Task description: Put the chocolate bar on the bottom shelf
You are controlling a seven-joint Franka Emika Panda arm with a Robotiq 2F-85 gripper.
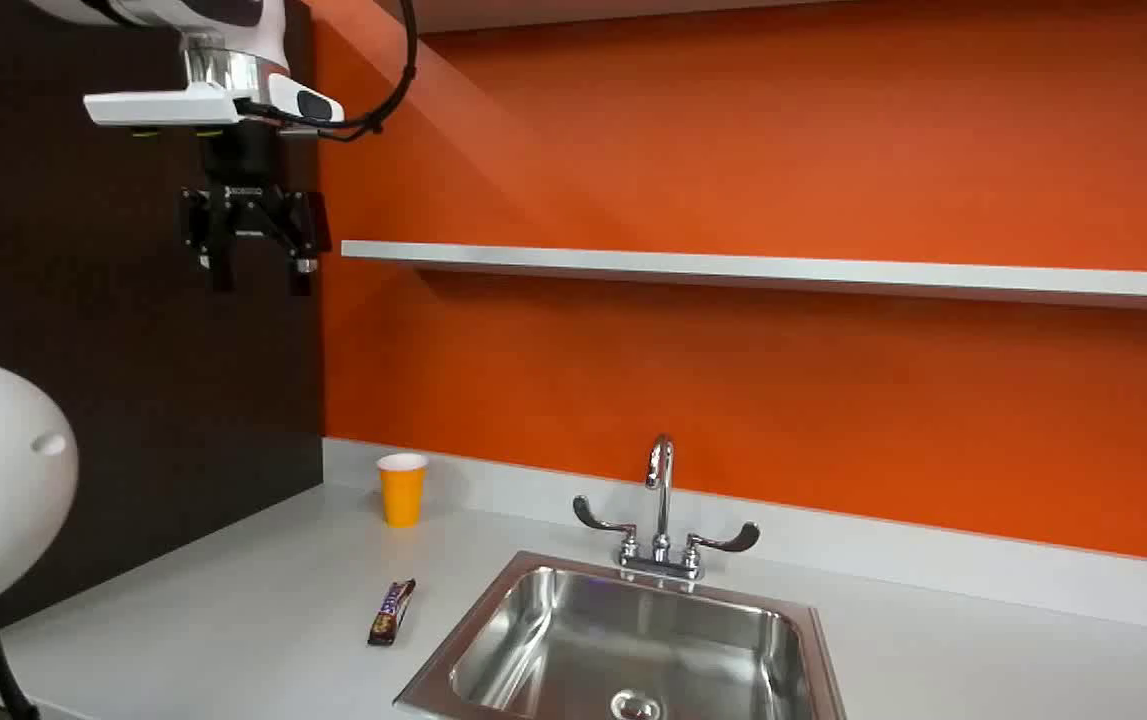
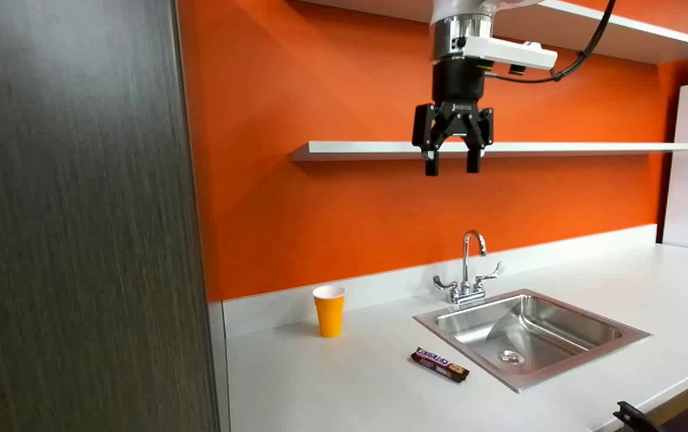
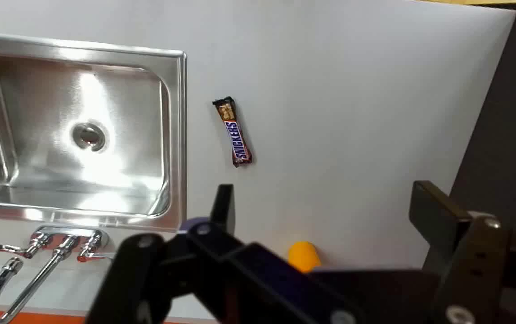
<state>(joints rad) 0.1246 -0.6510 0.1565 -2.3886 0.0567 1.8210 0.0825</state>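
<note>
Robotiq gripper [image 3: 324,200] at the bottom of the wrist view, close to the camera, its black fingers standing wide apart, one tip just below centre and the other at lower right. In both exterior views it hangs in the upper part of the frame, well above the countertop [image 3: 352,112], fingertips down.

The chocolate bar [image 3: 235,135], in a dark Snickers wrapper, lies on the countertop, slightly above and left of the middle of the wrist view; both exterior views have it in the lower part of the frame. Near it, with a strip of countertop between, the steel sink [image 3: 82,51] takes up the left of the wrist view. Farther back, a yellow-orange cup [image 1: 401,500] stands upright left of the faucet [image 1: 662,520] in both exterior views.

Behind rises the orange wall [image 1: 833,420], a dark panel [image 1: 133,330] to its left. Across that wall, in the upper half of the frame in both exterior views, runs the light-grey bottom shelf [image 1: 783,267], the bar well below it; in an exterior view a higher shelf [image 2: 607,39] crosses the top right
</note>
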